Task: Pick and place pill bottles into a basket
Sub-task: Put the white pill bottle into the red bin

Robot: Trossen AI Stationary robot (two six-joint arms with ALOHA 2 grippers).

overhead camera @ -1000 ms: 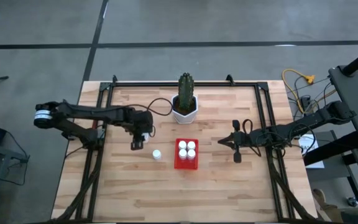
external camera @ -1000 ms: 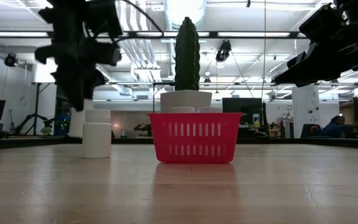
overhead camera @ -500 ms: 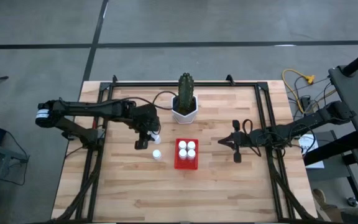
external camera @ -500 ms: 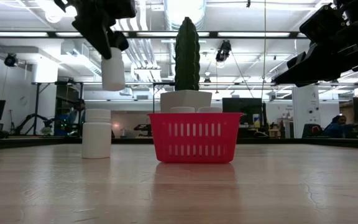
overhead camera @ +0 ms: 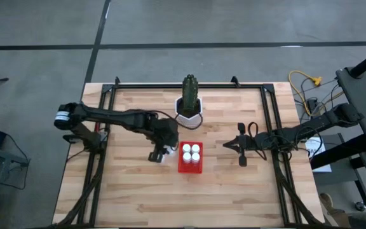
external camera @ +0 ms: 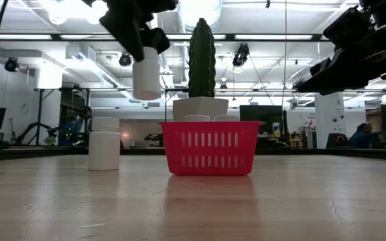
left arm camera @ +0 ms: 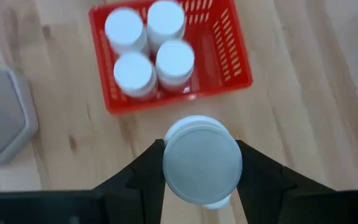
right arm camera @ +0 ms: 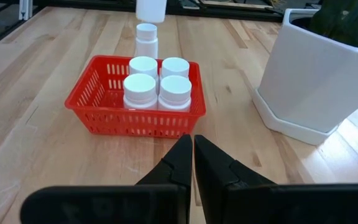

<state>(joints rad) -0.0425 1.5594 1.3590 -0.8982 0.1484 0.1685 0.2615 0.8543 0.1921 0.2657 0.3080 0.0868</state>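
1. Overhead, the left gripper (overhead camera: 160,150) reaches in from the left over the wooden table (overhead camera: 138,197) and sits just left of the red basket (overhead camera: 190,166), which holds four white pill bottles (overhead camera: 191,151) in its far half. The right gripper (overhead camera: 241,152) hangs well right of the basket. A cactus pot (overhead camera: 189,116) stands just beyond the basket.
2. Level with the table, what the overhead hides is height: the held bottle (external camera: 146,72) hangs in the air, clear of the table, left of the basket (external camera: 210,147). A sixth, standing bottle (external camera: 104,143) rests upright on the table, farther left.
3. From the left wrist, the fingers (left arm camera: 146,168) are clamped on the held bottle's (left arm camera: 201,162) sides, cap facing the camera, with the standing one directly beneath it, only an edge showing.
4. From the right wrist, the fingers (right arm camera: 184,158) are pressed together, gripping nothing, and point at the basket (right arm camera: 98,118).
5. No writing is readable on any bottle.
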